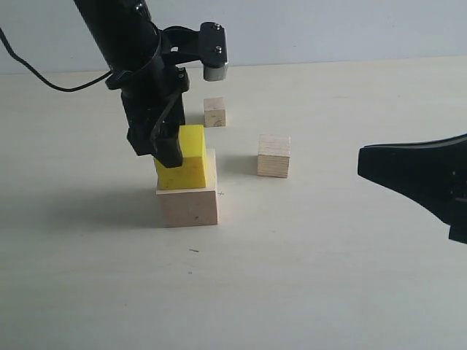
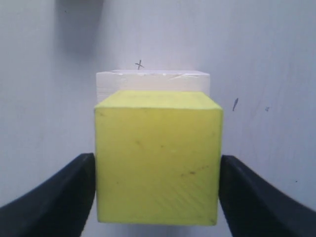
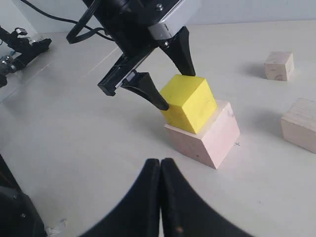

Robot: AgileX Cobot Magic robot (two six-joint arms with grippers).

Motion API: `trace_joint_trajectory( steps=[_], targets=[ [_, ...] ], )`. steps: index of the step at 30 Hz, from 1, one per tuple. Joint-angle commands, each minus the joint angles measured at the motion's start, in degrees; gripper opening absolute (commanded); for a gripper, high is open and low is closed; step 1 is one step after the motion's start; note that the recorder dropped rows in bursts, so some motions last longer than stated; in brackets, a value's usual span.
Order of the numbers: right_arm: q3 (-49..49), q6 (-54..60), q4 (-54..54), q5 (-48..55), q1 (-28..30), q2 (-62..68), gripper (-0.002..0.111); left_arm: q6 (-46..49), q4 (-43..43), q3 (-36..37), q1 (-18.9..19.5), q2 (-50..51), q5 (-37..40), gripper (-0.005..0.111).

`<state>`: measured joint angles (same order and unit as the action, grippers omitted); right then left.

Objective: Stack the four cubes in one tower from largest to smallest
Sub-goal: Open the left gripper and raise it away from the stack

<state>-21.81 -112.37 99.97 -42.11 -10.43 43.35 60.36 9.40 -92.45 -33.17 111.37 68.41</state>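
**Pale desk, yellow cube down on the big block**

Cream-coloured desk under a plain light wall, and we are right over the stack. We see the large wood cube flat on the desk near the left of the exterior view, and the yellow cube sits on top of it. It is not quite centred: a bare strip of wood shows along its right side from where we watch.

The left end effector comes down around the yellow cube, and from its wrist camera we see the black fingers against both side faces with no gap that we can make out. So we call it a grip on the yellow cube.

Over on the right, the right end effector hangs well apart from the stack, its two fingers pressed together with nothing between them.

Two cubes wait on the desk. The medium wood cube stands to the right of the stack, near it but not touching. The small wood cube sits further back, on its own.
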Motion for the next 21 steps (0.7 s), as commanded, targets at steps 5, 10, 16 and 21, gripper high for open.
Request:
trace_joint_trajectory(
  steps=[5, 10, 16, 21],
  targets=[
    [-0.39, 0.28, -0.03, 0.17, -0.19, 0.06, 0.0, -1.08, 0.01, -0.2, -0.27, -3.42, 0.9, 0.068],
    [-0.39, 0.28, -0.03, 0.17, -0.19, 0.06, 0.0, -2.56, 0.01, -0.31, -0.27, -6.87, 1.56, 0.068],
    [-0.39, 0.28, -0.03, 0.41, -0.19, 0.06, 0.0, -6.32, 0.01, -0.31, -0.27, -12.01, 1.56, 0.066],
    [-0.39, 0.38, -0.03, 4.07, -0.19, 0.06, 0.0, -14.48, 0.01, -0.31, -0.27, -15.65, 1.56, 0.02]
  ],
)
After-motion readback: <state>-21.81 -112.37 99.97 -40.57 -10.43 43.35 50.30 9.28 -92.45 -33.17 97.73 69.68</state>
